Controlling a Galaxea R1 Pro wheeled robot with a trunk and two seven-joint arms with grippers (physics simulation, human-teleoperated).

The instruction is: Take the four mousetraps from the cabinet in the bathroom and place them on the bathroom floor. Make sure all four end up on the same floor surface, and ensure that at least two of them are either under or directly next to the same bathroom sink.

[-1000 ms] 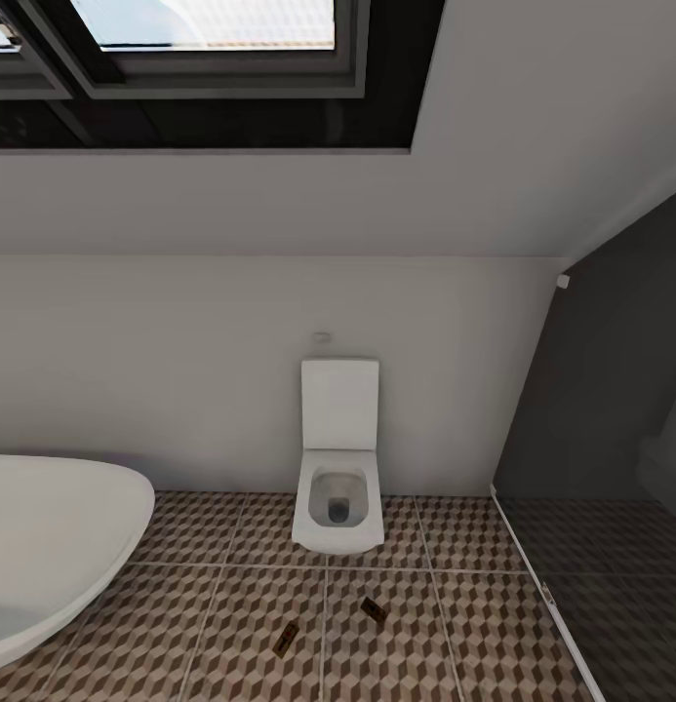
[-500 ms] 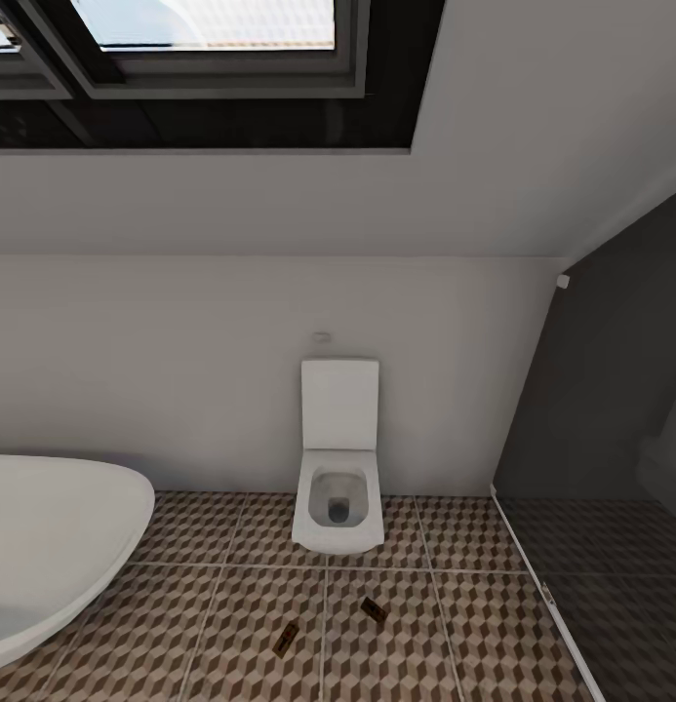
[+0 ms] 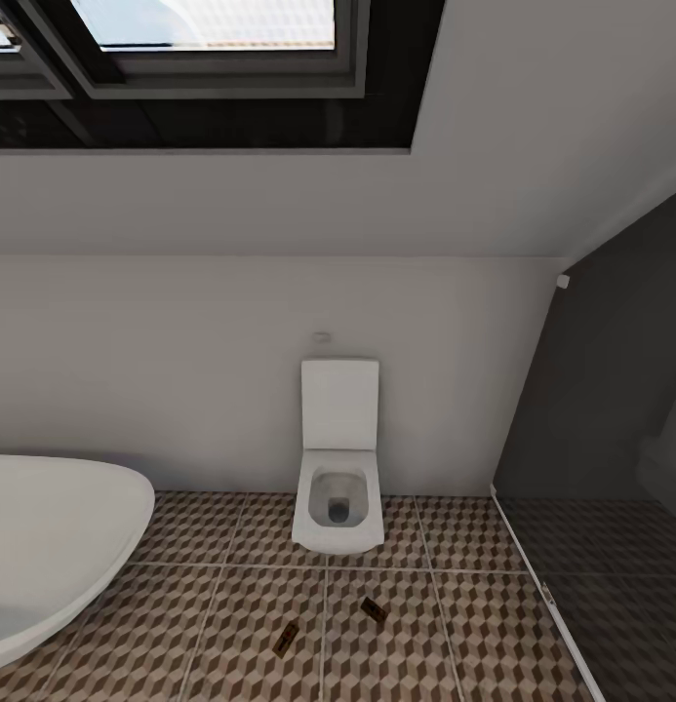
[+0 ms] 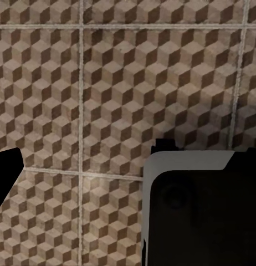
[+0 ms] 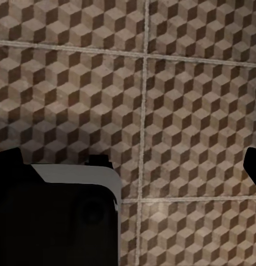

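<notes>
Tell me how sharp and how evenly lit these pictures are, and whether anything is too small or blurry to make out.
Head view: soft, slightly blurred render, evenly lit, no glare; the two mousetraps on the bathroom floor before the toilet are too small for detail. Left wrist view: tile pattern crisp, dark robot parts featureless. Right wrist view: the same, with the tiles dimmer toward one edge.

We see the bathroom floor [image 3: 220, 624], laid in large square tiles with a brown, beige and white cube pattern and pale grout lines. Two mousetraps lie flat on it just in front of the toilet [image 3: 338, 502], apart from each other: one [image 3: 286, 638] nearer and to the left, the other [image 3: 374, 609] to the right. The bathtub [image 3: 55, 546] stands at the near left.
</notes>
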